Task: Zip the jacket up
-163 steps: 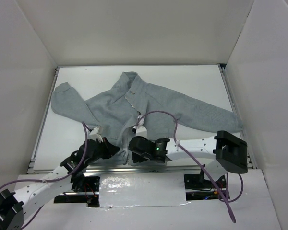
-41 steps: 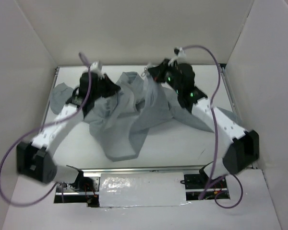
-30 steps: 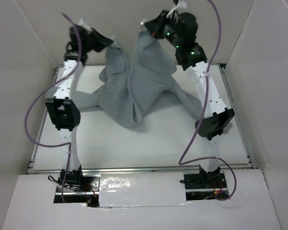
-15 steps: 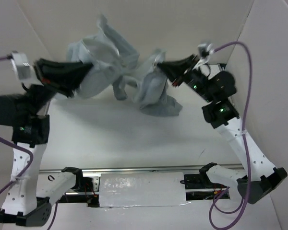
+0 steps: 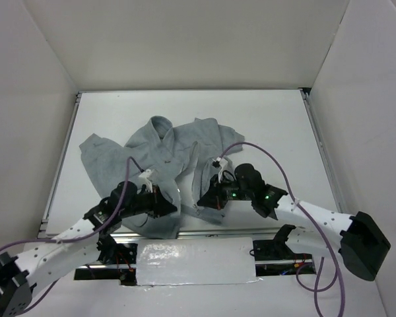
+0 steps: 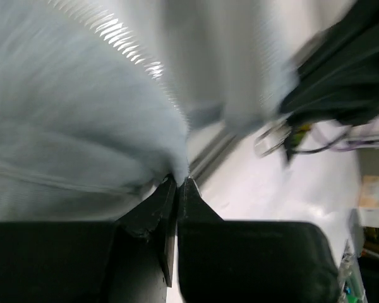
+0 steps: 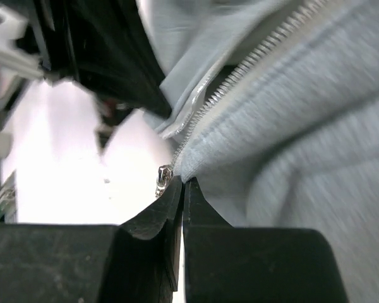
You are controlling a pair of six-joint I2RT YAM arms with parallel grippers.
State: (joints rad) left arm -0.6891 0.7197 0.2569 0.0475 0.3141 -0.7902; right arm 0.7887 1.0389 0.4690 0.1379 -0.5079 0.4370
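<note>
The light-grey fleece jacket point(image 5: 165, 148) lies rumpled on the white table, collar toward the back, front open. My left gripper point(image 5: 173, 210) is shut on the jacket's bottom hem at the near edge; the fabric point(image 6: 82, 120) fills the left wrist view, pinched at the tips point(image 6: 179, 182). My right gripper point(image 5: 199, 203) is shut on the other front panel's bottom corner point(image 7: 252, 145), beside the zipper teeth point(image 7: 240, 76) and the metal slider point(image 7: 163, 178). The two grippers sit close together near the table's front edge.
White walls enclose the table point(image 5: 284, 132) on three sides. A metal rail point(image 5: 204, 231) runs along the front edge just in front of the grippers. Purple cables point(image 5: 251, 148) loop over both arms. One sleeve point(image 5: 92, 155) lies at the left.
Both arms swung the jacket up high in the air, then brought it down. It now lies on the table with the hem drawn to the near edge, both grippers still holding it.
</note>
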